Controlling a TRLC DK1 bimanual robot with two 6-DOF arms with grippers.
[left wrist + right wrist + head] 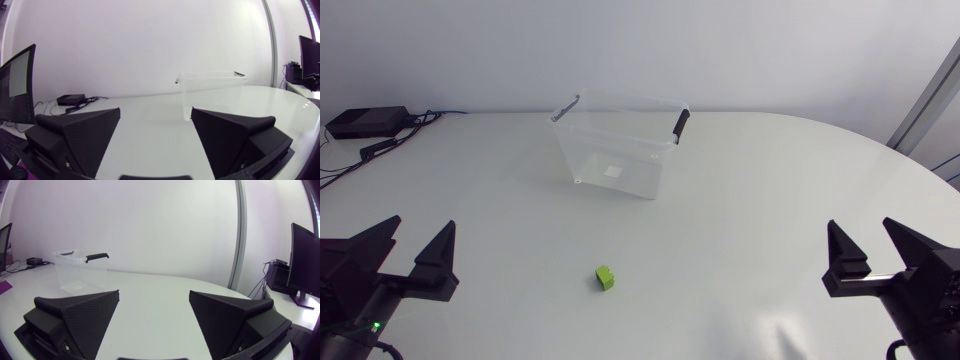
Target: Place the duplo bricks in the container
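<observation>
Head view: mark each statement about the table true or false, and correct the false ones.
1. The green brick lies inside the clear container. False: it lies on the table, outside the container.
2. The left gripper and the right gripper are both open. True.
3. The left gripper holds the brick. False: it is empty.
4. The container has black handles. True.
</observation>
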